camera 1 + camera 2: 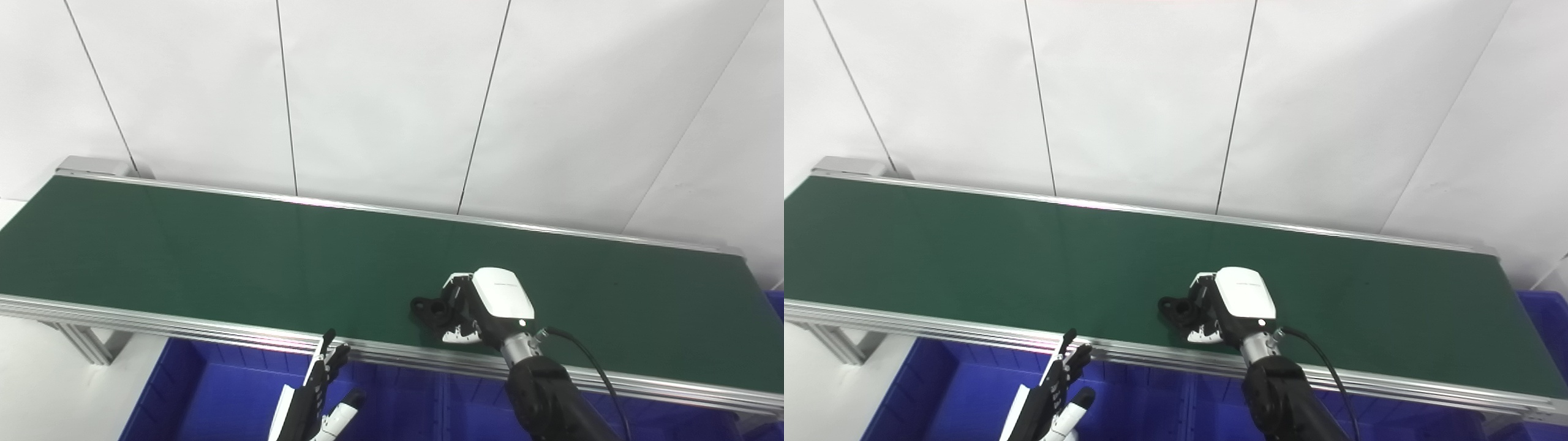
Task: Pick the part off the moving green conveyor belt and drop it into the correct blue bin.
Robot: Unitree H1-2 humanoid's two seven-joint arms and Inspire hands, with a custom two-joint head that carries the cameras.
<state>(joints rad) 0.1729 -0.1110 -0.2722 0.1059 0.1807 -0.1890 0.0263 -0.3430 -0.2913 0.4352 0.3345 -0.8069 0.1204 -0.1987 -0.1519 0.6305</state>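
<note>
The part (433,310), a small black piece with a ring-like opening, sits on the green conveyor belt (245,257) close to its near rail, at about five o'clock from the belt's middle. The right hand (474,306) is on it from the three o'clock side: its fingers (456,335) curl around the near and far flanks of the part, and the white back of the hand covers the contact. The hand appears to be closing on the part, but whether the grip is firm cannot be told, and the part looks to be resting on the belt, not lifted.

Toward six and seven o'clock from the part, below the belt's aluminium rail (184,321), lie the blue bins (208,392), with a divider wall visible between two of them; another blue bin edge (1543,318) shows off the belt's right end at three o'clock. The left hand (318,398) hangs over the bins at seven o'clock from the part, fingers spread and straight, holding nothing.

As a judgement, the task is in its early half: reach made, grasp under way. Lifting the part clear, carrying it over the rail and releasing it into the correct bin all remain. Which bin is correct cannot be told here.
</note>
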